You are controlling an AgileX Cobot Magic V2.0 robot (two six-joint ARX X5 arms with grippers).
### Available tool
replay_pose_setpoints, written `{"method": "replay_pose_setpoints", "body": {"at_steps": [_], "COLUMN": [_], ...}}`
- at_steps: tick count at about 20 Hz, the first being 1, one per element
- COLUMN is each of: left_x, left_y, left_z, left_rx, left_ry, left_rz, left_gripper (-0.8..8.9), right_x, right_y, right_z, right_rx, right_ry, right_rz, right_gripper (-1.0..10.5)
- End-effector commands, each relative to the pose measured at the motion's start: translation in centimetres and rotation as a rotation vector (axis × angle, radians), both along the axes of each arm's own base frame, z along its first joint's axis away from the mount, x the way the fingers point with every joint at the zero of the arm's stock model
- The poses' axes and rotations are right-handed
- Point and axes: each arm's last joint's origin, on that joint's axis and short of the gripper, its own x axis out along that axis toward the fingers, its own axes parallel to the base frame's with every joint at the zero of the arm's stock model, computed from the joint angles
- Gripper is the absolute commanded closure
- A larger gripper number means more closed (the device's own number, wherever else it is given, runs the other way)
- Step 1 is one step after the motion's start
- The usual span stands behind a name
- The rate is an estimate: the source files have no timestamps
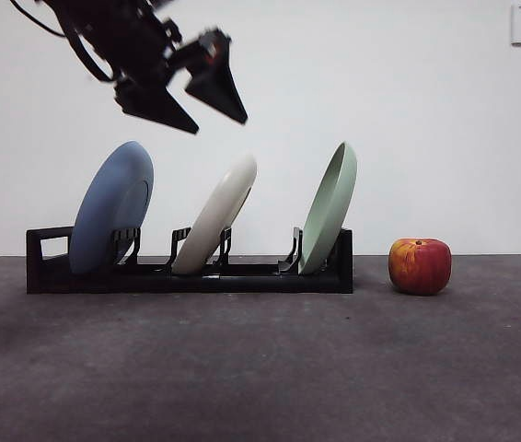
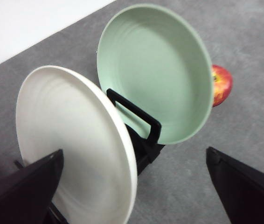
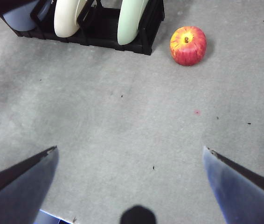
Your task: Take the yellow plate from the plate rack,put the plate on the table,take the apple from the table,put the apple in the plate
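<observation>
Front view: the left tool [image 1: 201, 109] hangs high, its jaws spread apart with nothing between them. Below it stands the plate rack [image 1: 187, 274] on the surface [image 1: 260, 368]. The yellow plate [image 1: 216, 215] leans in the middle slot, just below and slightly right of the tool; the blue plate [image 1: 111, 207] sits lower left of it, the pale green plate [image 1: 329, 207] lower right. The apple [image 1: 420, 266] rests beyond the rack's far end, well away from the tool.

Left wrist view: the yellow plate's rim [image 2: 125, 154] lies between the parted jaws, nearer one of them, and is not touched. The green plate stands just behind it, with a rack divider [image 2: 136, 114] between them.

Right wrist view: the right tool [image 3: 129, 154] waits with its jaws wide over bare surface, the rack and apple well ahead of it.

Risk, as I judge it: the plate tilts, so a straight descent may strike its face rather than straddle the rim, pushing it into the green plate. A shallow pinch on the smooth rim could slip during lifting, or the plate could catch on the divider.
</observation>
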Motion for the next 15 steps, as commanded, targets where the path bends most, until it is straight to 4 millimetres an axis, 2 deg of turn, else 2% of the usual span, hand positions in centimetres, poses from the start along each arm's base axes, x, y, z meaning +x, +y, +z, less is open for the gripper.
{"method": "replay_pose_setpoints", "body": {"at_steps": [1, 9, 12, 13, 14, 15], "left_x": [1.3, 3.6, 3.8, 3.8, 3.8, 3.7], "left_y": [-0.6, -1.7, -1.9, -1.9, -1.9, -1.9], "left_z": [-1.0, -5.4, -6.1, -6.1, -6.1, -6.1], "left_rx": [0.017, 0.039, 0.044, 0.044, 0.040, 0.030], "left_ry": [-0.013, 0.028, 0.044, 0.044, 0.046, 0.054], "left_rz": [-0.011, -0.001, -0.002, -0.003, -0.009, -0.013], "left_gripper": [2.44, 2.49, 2.65, 3.30, 4.59, 5.47], "right_x": [0.1, 0.8, 1.0, 1.1, 1.2, 1.3], "right_y": [0.0, 0.1, 0.1, 0.1, 0.1, 0.1], "right_z": [0.1, -0.2, -0.3, -0.3, -0.3, -0.4], "right_rx": [0.002, 0.000, -0.001, -0.002, -0.002, -0.003], "right_ry": [-0.004, 0.021, 0.029, 0.033, 0.037, 0.042], "right_rz": [0.004, 0.005, 0.005, 0.005, 0.005, 0.005], "right_gripper": [4.1, 4.1, 4.1, 4.1, 4.1, 4.1]}}
